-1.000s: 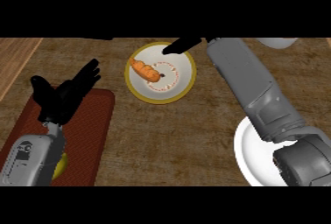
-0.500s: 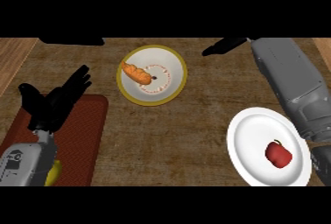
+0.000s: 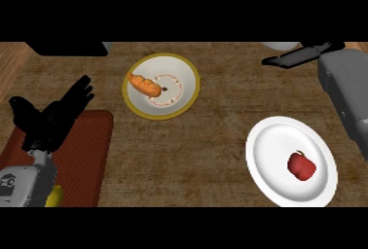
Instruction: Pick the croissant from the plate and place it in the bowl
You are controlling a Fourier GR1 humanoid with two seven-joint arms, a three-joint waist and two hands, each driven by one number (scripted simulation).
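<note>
Right now the croissant (image 3: 144, 86) lies in the yellow-rimmed bowl (image 3: 188, 73) near the worktop's (image 3: 194, 141) far edge, both robot hands, left (image 3: 50, 116) and right (image 3: 298, 56), open and apart from it.

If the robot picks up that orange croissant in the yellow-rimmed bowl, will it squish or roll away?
The orange, crescent-shaped croissant looks like a soft pastry, so it would probably dent or flake if squeezed. Its long, curved shape makes rolling unlikely. It is small in the yellow-rimmed white bowl, so likely light, and it might slide on the smooth surface if nudged.
</note>
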